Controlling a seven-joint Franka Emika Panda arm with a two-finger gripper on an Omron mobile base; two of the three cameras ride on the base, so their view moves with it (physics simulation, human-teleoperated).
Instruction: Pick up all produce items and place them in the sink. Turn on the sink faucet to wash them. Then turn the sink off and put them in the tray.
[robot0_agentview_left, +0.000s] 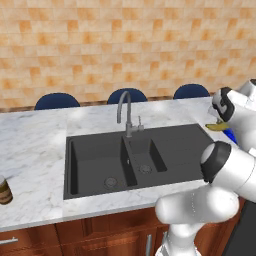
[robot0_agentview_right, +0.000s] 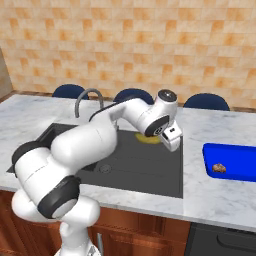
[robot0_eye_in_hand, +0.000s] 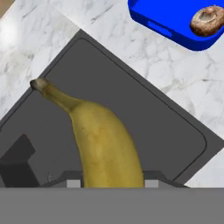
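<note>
The gripper seems to hold the banana, pointing away over the sink's drainboard, near the tray.

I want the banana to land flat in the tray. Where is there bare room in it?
The blue tray is bare behind and to the right of the brown mushroom; only that spot is taken. The gripper holds the banana above the drainboard.
</note>
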